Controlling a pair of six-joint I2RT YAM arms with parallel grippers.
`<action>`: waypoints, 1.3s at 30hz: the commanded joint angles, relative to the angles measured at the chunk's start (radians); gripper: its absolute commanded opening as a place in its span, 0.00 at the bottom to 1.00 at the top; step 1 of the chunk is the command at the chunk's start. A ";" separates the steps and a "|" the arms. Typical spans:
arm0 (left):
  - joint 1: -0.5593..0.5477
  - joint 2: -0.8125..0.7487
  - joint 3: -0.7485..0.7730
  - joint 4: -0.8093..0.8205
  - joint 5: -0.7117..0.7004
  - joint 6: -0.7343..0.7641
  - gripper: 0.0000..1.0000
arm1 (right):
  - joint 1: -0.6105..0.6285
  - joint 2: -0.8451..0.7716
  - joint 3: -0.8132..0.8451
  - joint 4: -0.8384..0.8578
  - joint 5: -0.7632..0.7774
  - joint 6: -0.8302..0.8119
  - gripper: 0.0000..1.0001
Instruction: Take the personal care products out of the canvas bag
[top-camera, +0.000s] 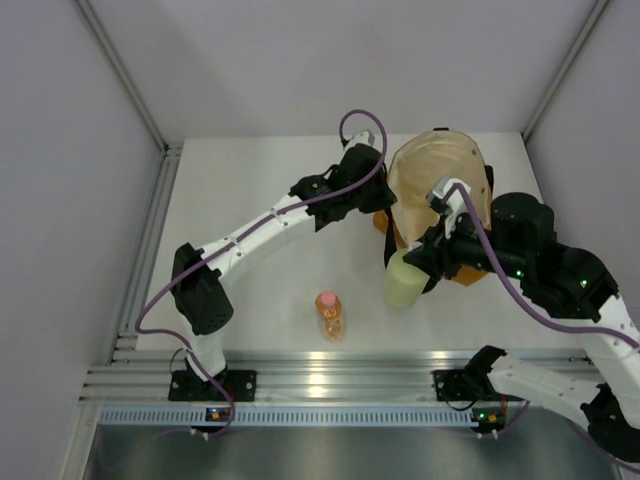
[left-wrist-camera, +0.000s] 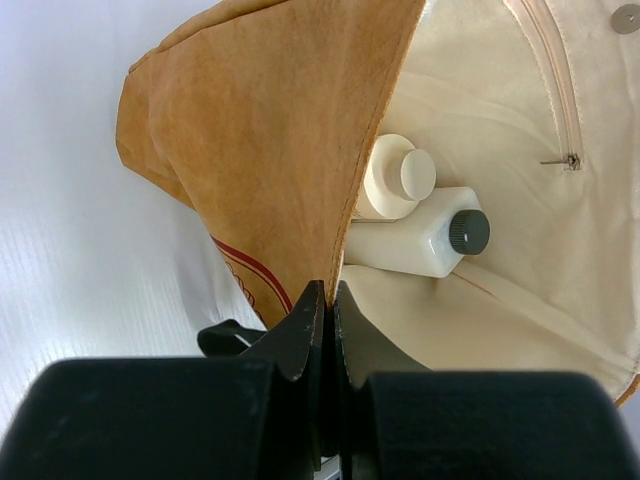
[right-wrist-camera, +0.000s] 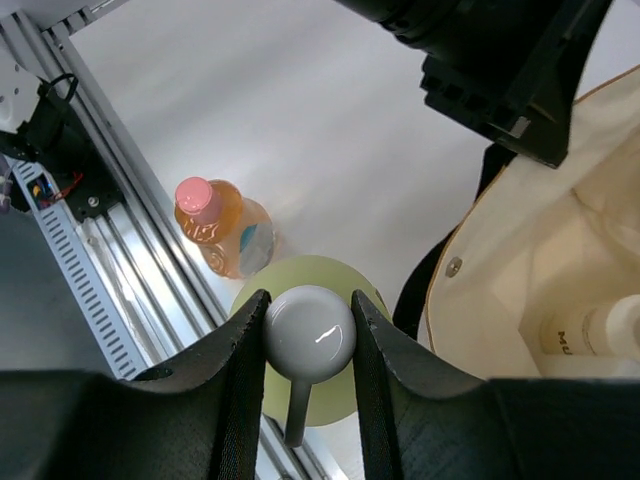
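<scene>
We see a white table (top-camera: 260, 215) enclosed by plain pale grey walls (top-camera: 70, 150), with a ribbed aluminium rail (top-camera: 330, 382) running along its near edge where both arm bases are bolted. The canvas bag (top-camera: 440, 175) sits toward the far right of the table, its mouth held open so that the cream lining shows. The left gripper (left-wrist-camera: 328, 303) reaches to the bag's left rim. Its two dark fingers (left-wrist-camera: 298, 340) are pressed together with no gap, and the tan cloth edge runs straight down into the pinch. Past that rim, in the left wrist view, two products lie inside against the lining: the squat cream bottle (left-wrist-camera: 393, 180) and, touching it, the clear-white bottle (left-wrist-camera: 410, 243) on its side with its black cap pointing right. The right gripper (right-wrist-camera: 310, 325) is just in front of the bag, and its fingers (right-wrist-camera: 240, 385) are opened only as wide as the round white cap (right-wrist-camera: 311, 335) they clamp from both sides. Below them is the yellow-green bottle (top-camera: 403, 283), outside the bag; we cannot tell whether its base touches the table. The orange bottle (top-camera: 330, 315) with its pink cap stands on the table near the rail, close to the yellow-green one.
</scene>
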 joint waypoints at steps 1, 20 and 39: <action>-0.001 0.005 0.047 0.026 0.012 0.015 0.00 | 0.036 -0.038 -0.043 0.339 -0.073 -0.021 0.00; 0.004 0.037 0.066 0.025 0.004 0.066 0.00 | 0.224 0.021 -0.509 0.834 -0.030 -0.185 0.00; 0.006 0.041 0.051 0.025 -0.019 0.114 0.00 | 0.251 0.198 -0.715 1.123 -0.054 -0.139 0.12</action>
